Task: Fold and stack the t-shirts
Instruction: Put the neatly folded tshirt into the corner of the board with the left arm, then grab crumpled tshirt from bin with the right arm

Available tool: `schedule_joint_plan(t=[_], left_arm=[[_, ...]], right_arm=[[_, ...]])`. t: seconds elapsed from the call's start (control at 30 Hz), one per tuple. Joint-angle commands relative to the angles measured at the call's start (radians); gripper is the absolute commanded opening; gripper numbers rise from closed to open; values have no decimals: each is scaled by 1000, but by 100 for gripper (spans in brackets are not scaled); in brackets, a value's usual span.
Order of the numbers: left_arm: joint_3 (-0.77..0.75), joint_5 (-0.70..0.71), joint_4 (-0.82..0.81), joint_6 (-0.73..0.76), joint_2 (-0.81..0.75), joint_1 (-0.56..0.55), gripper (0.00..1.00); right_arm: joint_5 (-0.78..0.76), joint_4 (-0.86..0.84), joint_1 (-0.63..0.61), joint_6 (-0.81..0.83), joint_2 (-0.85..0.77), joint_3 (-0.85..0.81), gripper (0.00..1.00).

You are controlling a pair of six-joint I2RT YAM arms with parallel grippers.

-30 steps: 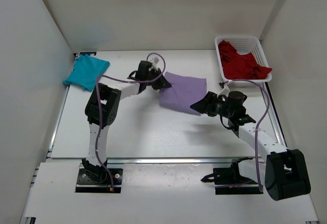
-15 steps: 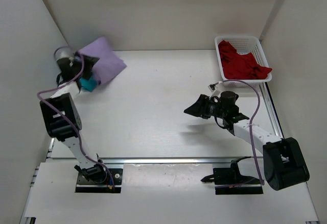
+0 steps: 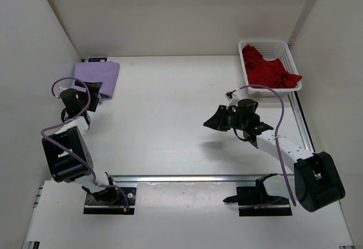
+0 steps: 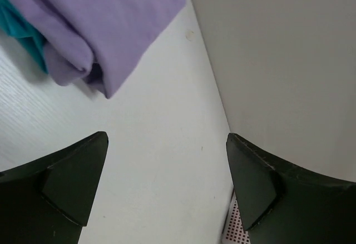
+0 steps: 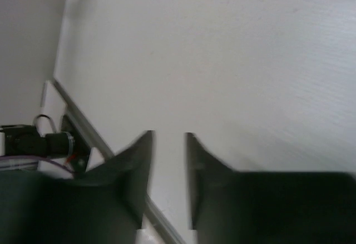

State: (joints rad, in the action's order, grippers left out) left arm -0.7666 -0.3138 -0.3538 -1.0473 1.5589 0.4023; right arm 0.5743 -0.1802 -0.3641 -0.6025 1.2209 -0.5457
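The white counter [image 3: 170, 107] is bearing one lavender t-shirt [image 3: 99, 76] lying atop one teal t-shirt [image 4: 25, 35]; one red t-shirt [image 3: 266, 70] is sitting in one basket [image 3: 283, 46]. The left tool [image 4: 166, 138] is gaping wide, the right tool [image 5: 168, 135] standing narrowly apart.

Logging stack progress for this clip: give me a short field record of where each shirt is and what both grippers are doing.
purple shirt: folded, on top of the teal shirt, far-left corner of the table
teal shirt: underneath, only an edge showing
red shirt: crumpled in the white basket, far right
left gripper: open, empty, beside the purple shirt
right gripper: jaws slightly apart, empty, over mid-table
stacked: two of three
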Motion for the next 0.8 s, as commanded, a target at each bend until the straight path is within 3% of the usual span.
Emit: schedule_joint_plan(t=[0.0,0.03,0.1,0.23,0.37,0.5,0.67,0.77], left_arm=[[50,47,-33,47,-98,-81,99],[55,67,-30,50,-127,-142,98],[40,91,-19,105,-154,-260,99],[-17,114,-24,190,-189,-656,98],[-66,199,3,358,-172,-1058,99],[7,182,1,417,-137,-1197,99],[78,133,39,452,-83,-1220,99],[96,157,81,495,-77,-1218,99]], right_arm=[[-114,59,14,47,-3,-101,14],[-148,94,34,62,5,-146,0],[-207,148,65,96,41,-233,0],[-356,258,154,182,136,-460,0],[-402,321,299,237,260,-658,0],[-473,415,421,314,432,-848,2],[-534,553,520,389,676,-1086,40],[-571,606,556,412,816,-1233,57]])
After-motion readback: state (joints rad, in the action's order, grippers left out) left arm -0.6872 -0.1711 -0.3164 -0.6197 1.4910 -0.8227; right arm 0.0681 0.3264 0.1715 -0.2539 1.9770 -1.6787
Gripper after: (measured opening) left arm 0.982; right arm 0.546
